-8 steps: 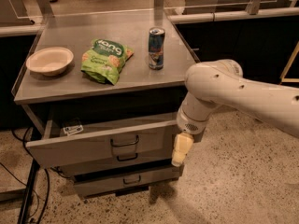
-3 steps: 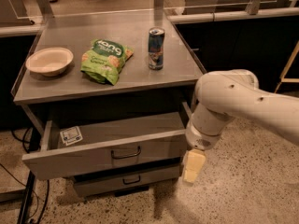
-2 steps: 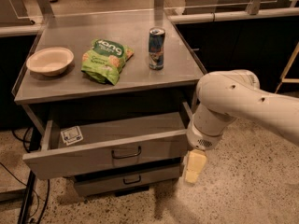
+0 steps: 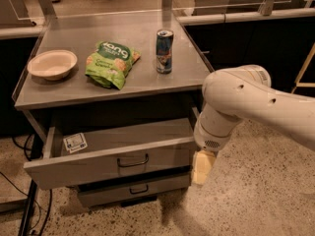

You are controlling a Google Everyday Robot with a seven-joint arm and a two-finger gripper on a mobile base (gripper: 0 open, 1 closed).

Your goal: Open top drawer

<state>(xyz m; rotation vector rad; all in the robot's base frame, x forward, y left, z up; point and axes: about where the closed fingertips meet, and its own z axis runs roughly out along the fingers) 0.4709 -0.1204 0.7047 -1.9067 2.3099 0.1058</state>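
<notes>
One drawer stands pulled out: the top drawer (image 4: 98, 168), widest of the stack, sits just under the grey table top (image 4: 147, 85). Its front is forward of the frame and its floor is showing, with a small white card (image 4: 75, 142) lying in the front-left corner. Long axis of the front runs across the view, left to right. Slide axis runs toward the camera.

Gripper (image 4: 202, 167) hangs off the white arm (image 4: 246, 100), pointing down, just beside the right end of the drawer front at about the height of its lower edge. Cannot tell if it touches the panel. Cannot tell whether the gripper is parted or closed either, since it shows only as one pale yellow block. It holds nothing that I can make out.

Key relation: the dark bail handle (image 4: 133, 161) sits mid-front, well to the view-left of the gripper and slightly higher. Any further pull would mean travelling left along the panel to the handle, then drawing toward the camera. Judging by how much of the inside shows, the opening looks mostly done.

Lower drawer (image 4: 133, 191) sits under it, narrower, front set further back. On top: bowl (image 4: 51, 64), green snack bag (image 4: 110, 63), can (image 4: 164, 51), all well clear of the gripper.
</notes>
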